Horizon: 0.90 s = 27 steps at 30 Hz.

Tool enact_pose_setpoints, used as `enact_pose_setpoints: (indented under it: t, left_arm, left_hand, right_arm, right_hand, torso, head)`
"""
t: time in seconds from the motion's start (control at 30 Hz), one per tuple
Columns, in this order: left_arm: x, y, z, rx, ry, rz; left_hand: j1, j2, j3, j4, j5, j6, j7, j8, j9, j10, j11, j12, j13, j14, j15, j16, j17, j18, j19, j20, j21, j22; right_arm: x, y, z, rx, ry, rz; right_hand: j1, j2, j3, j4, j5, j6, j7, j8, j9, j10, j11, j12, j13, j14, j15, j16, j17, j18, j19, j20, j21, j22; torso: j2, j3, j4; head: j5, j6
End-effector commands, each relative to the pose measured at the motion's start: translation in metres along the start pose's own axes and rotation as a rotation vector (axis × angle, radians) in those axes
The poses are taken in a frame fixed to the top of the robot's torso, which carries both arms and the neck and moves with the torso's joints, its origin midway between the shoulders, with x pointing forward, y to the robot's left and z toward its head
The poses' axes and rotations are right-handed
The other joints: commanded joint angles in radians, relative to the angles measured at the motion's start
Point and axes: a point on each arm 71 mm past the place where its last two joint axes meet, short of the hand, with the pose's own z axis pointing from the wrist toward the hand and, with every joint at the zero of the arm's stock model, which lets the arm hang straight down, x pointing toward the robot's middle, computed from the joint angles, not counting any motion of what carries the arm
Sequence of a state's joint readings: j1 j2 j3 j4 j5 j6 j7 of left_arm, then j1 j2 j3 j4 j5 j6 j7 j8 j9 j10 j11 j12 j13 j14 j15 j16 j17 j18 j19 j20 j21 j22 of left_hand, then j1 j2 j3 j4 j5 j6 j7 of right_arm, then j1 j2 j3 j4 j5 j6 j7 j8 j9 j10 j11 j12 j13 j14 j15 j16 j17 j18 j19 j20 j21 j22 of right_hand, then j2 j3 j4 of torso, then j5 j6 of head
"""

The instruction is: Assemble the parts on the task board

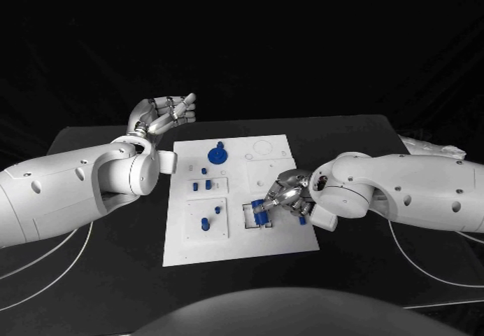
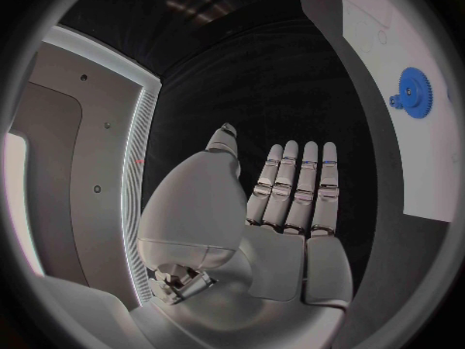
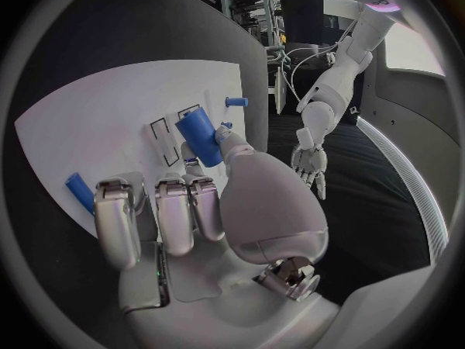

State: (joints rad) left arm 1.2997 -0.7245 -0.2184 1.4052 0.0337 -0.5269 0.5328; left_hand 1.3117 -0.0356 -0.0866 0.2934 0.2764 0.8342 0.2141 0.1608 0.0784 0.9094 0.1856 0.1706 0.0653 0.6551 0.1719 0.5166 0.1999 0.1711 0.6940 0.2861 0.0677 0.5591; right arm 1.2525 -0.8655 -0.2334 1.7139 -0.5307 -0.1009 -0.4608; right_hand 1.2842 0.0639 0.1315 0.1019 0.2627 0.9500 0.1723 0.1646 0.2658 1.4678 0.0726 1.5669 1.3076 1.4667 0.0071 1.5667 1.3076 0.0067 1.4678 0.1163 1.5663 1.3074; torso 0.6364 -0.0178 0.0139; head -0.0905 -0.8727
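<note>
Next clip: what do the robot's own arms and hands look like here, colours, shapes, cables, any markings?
Both arms are bulky, rounded, glossy white shells with small dark round holes. The left hand and right hand are silver metal with segmented fingers; the palm and thumb covers are smooth and pale. Thin white cables trail over the black table beneath each arm. No lettering can be made out.

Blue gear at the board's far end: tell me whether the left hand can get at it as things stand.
Probably yes. The left hand hovers open and holds nothing, off the task board's far left corner, and the blue gear lies uncovered close by. The right hand is busy with a blue cylinder further down, out of the way.
</note>
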Motion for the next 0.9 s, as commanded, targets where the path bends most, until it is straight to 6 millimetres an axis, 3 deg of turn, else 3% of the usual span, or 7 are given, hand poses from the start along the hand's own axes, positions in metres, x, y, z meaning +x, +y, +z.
enact_pose_setpoints:
  t: [0.03,0.5,0.9]
  left_arm:
    - [0.0020,-0.0016,0.0002,0.011,0.014,-0.004]
    - [0.0025,-0.0014,0.0008,0.011,0.016,-0.004]
    - [0.0024,-0.0014,0.0006,0.010,0.015,-0.004]
  left_hand:
    - [0.000,0.008,-0.005,0.000,0.005,-0.008,0.008,0.002,-0.001,-0.007,-0.003,0.007,-0.001,-0.007,-0.001,0.006,-0.001,0.006,0.006,0.001,-0.002,-0.001]
    - [0.000,0.009,-0.005,0.000,0.005,-0.008,0.008,0.003,-0.001,-0.007,-0.003,0.007,-0.001,-0.007,-0.001,0.006,-0.002,0.006,0.005,0.001,-0.002,-0.002]
    - [0.000,0.009,-0.005,0.000,0.005,-0.008,0.008,0.003,-0.001,-0.007,-0.003,0.007,-0.001,-0.007,-0.001,0.007,-0.003,0.006,0.005,0.001,-0.002,-0.002]
  right_arm:
    - [0.0021,-0.0028,0.0011,0.054,0.012,-0.036]
    - [0.0063,0.0015,0.0052,0.074,0.008,-0.058]
    - [0.0092,0.0048,0.0082,0.076,0.006,-0.059]
  right_hand:
    - [0.002,0.005,0.099,-0.094,-0.004,0.038,-0.031,0.000,0.001,0.103,0.000,0.004,0.263,0.104,0.003,0.004,0.263,-0.007,0.103,0.001,0.004,0.263]
    - [-0.006,0.001,0.097,-0.089,-0.022,0.042,-0.030,-0.010,-0.006,0.103,0.002,0.004,0.263,0.104,0.004,0.004,0.263,-0.007,0.103,0.002,0.004,0.263]
    - [-0.036,-0.007,0.080,-0.062,-0.100,0.049,-0.026,-0.036,-0.024,0.103,0.005,0.004,0.263,0.104,0.006,0.004,0.263,-0.007,0.103,0.005,0.004,0.263]
  torso:
    - [0.000,0.0006,-0.0007]
    - [0.000,0.0005,0.0000]
    - [0.000,-0.0001,0.0002]
  head:
    - [0.007,0.000]
    - [0.005,0.000]
    - [0.006,0.000]
